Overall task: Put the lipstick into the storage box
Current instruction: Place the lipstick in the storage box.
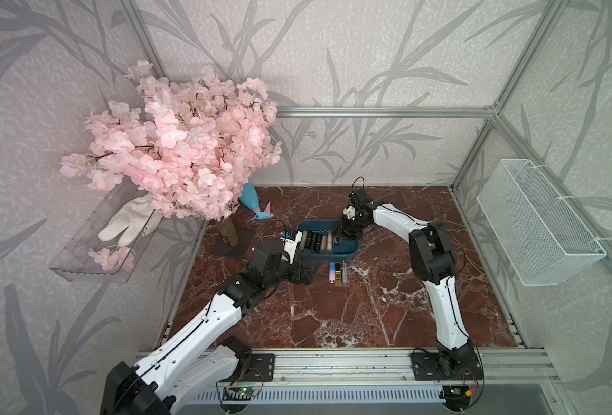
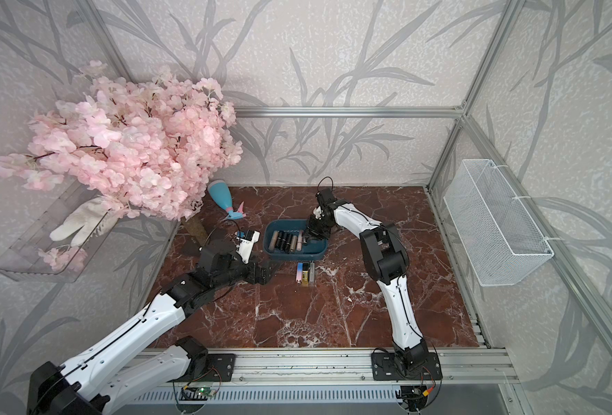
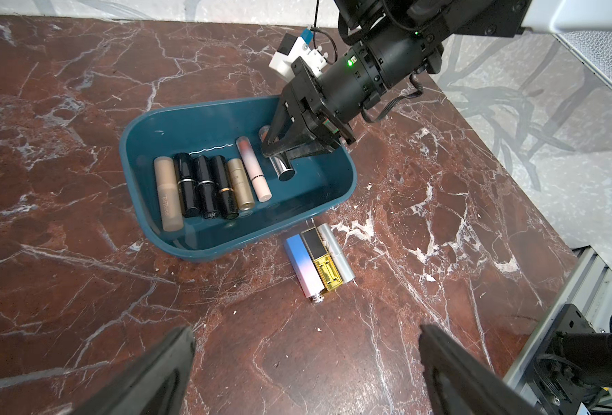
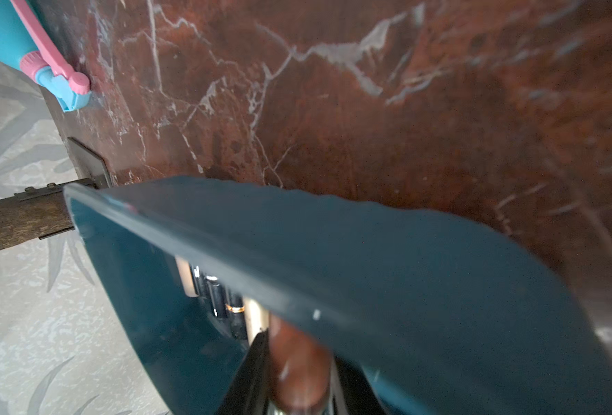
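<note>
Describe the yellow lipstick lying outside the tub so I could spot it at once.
On the red marble table sits a dark teal storage box. Just outside its wall on the robot's side, three tubes lie side by side. The yellow lipstick is the middle one: square, half black, half see-through yellow, between a blue-to-pink tube and a silver tube.

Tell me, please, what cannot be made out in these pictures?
- Silver lipstick: far end hidden by the right jaws, left wrist view; blurred, cut off by the edge, right wrist view.
- Print on the lipsticks in the storage box: too small, both top views.
</note>
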You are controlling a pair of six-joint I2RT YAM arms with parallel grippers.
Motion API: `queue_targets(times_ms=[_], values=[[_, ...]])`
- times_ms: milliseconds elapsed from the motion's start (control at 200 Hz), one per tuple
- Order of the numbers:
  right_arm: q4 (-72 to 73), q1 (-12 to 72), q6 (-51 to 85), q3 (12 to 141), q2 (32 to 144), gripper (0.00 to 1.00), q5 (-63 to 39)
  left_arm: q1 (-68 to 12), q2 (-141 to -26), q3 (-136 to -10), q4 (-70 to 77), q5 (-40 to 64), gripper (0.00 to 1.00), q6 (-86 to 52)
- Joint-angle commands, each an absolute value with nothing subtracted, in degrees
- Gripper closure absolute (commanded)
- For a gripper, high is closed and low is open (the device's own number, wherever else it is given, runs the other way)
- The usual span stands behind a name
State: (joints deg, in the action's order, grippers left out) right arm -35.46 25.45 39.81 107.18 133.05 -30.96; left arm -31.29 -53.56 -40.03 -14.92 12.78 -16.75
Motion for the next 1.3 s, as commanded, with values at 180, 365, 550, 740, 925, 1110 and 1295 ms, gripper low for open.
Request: queue_targets(times_ms=[180,365,550,740,925,1110,1295], values=[[-38.88,25.49,37.29,110.54,136.45,0.75,-29.45,-30.91,-51.81,-40.34,-15.88,13.26,0.00,-16.79],[-40.43,25.49,35.67,111.86,137.20,0.72,-28.75,-30.85,-51.67,-39.99,-15.70,13.06,0.00,-16.79],[-42.21,25.47,33.54,113.02,137.92,0.68,-27.78,-30.80,-51.81,-39.82,-15.12,12.83,0.00,-16.88],[-42.56,25.49,33.05,113.27,138.10,0.65,-27.69,-30.76,-52.26,-39.81,-14.74,12.83,0.00,-16.99],[-42.58,25.44,33.22,113.41,138.06,0.65,-27.86,-30.74,-52.10,-39.81,-14.73,12.74,0.00,-16.96],[-42.53,25.44,33.40,113.45,137.76,0.65,-28.17,-30.68,-51.97,-39.75,-14.75,12.83,0.00,-16.97],[-36.86,25.53,34.47,111.09,136.79,0.63,-32.96,-30.73,-51.20,-39.21,-14.80,12.72,0.00,-17.16]])
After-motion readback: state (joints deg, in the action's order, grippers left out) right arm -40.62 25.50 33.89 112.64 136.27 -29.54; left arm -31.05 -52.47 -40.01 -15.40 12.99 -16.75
